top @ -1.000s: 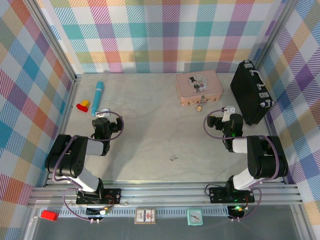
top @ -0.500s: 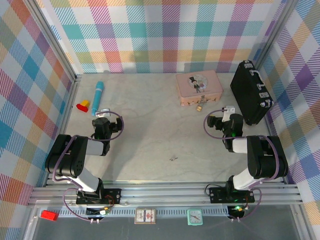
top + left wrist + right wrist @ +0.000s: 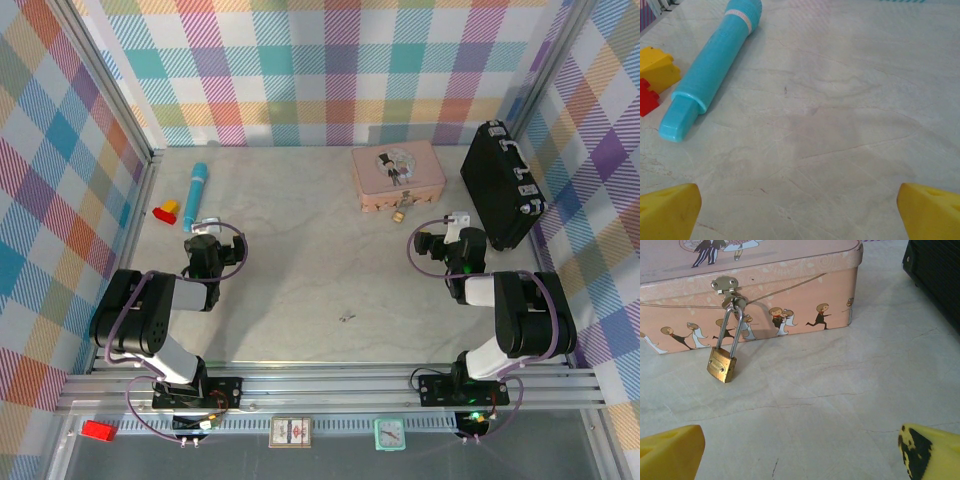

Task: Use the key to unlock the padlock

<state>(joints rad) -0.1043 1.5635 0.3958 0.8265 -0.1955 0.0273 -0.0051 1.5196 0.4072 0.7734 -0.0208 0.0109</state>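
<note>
Plaid walls are set round the table (image 3: pixel 290 200). The padlock (image 3: pixel 721 365) is hung on the hasp of the tin (image 3: pixel 790 295) (body tilted outward); the key (image 3: pixel 346 318) is left well apart, between the arms. The left gripper (image 3: pixel 800 212) and right gripper (image 3: pixel 800 452) are held with jaws wide apart.

From above, the key (image 3: pixel 346 318) is seen too small for its shape to be made out. At the right wrist, the pink tin (image 3: pixel 790 295) is cut off by the top and left edges, the black case (image 3: pixel 935 275) by the right edge. At the left wrist, the yellow block (image 3: pixel 657 67) and red block (image 3: pixel 646 97) are clipped by the left edge.
</note>
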